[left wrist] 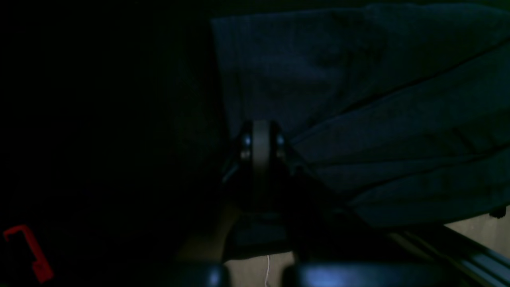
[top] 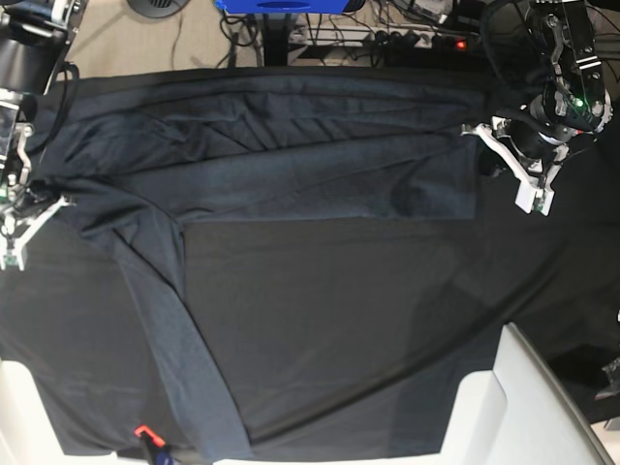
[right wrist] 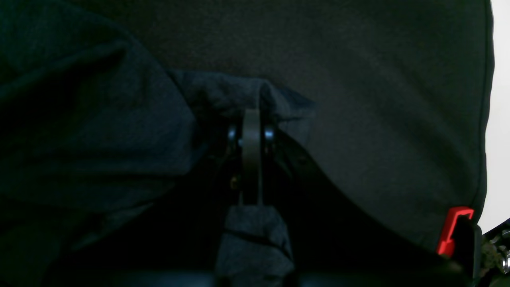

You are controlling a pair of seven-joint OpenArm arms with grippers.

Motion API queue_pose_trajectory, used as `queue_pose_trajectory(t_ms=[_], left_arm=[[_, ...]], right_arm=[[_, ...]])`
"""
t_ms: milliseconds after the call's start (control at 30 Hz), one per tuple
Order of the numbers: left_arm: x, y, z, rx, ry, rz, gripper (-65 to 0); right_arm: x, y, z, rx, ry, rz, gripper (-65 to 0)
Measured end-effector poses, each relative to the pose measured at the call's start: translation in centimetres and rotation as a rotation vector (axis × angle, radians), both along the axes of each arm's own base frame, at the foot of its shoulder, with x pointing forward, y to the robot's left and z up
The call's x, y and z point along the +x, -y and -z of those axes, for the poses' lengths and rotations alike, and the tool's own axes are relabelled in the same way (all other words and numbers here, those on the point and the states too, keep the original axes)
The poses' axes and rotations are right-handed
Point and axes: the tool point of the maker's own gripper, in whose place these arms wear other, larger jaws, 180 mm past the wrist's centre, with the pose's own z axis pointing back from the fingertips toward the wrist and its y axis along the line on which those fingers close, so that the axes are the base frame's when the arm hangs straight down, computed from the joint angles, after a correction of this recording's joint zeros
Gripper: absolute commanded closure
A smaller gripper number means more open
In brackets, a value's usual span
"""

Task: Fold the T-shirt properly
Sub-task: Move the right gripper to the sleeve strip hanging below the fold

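The dark slate-grey T-shirt (top: 320,165) lies spread across the far half of the black tablecloth (top: 368,320). One long strip of it (top: 184,358) runs down toward the near edge. My right gripper (top: 24,208) is at the shirt's left end. In the right wrist view this gripper (right wrist: 252,113) is shut on a bunched fold of the shirt (right wrist: 99,119). My left gripper (top: 509,170) is at the shirt's right edge. In the dark left wrist view it (left wrist: 261,127) is shut at the edge of the shirt (left wrist: 358,79), and creases fan out from it.
A red clip (top: 143,431) sits at the cloth's near left edge; one also shows in the left wrist view (left wrist: 28,251) and the right wrist view (right wrist: 454,227). White surfaces (top: 542,407) flank the near corners. Cables and a power strip (top: 407,39) lie on the floor behind the table.
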Motion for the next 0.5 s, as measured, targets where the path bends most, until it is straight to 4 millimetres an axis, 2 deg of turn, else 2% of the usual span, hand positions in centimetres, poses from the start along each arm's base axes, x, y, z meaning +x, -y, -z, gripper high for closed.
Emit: queue_pose_trajectory(t_ms=[100,200,367,500], left_arm=[[0.0,-0.1,0.0,0.005,-0.002,0.0,0.0],[0.0,-0.1,0.1,0.006,-0.003,0.0,0.0],[-1.0,-0.5,1.6,-0.005,-0.052,-0.02,0.0],[-1.0,-0.5,1.8,-0.013,-0.056,-0.024,0.0]], right_arm=[[0.6,0.0,-0.1,0.006,0.009,0.001,-0.2],[0.7,0.0,0.9,0.028,-0.02,0.013,-0.2],[1.3,1.3,1.4,0.027,0.001,0.018,-0.2],[0.8,2.1,2.0,0.024,-0.008,0.022,-0.2]])
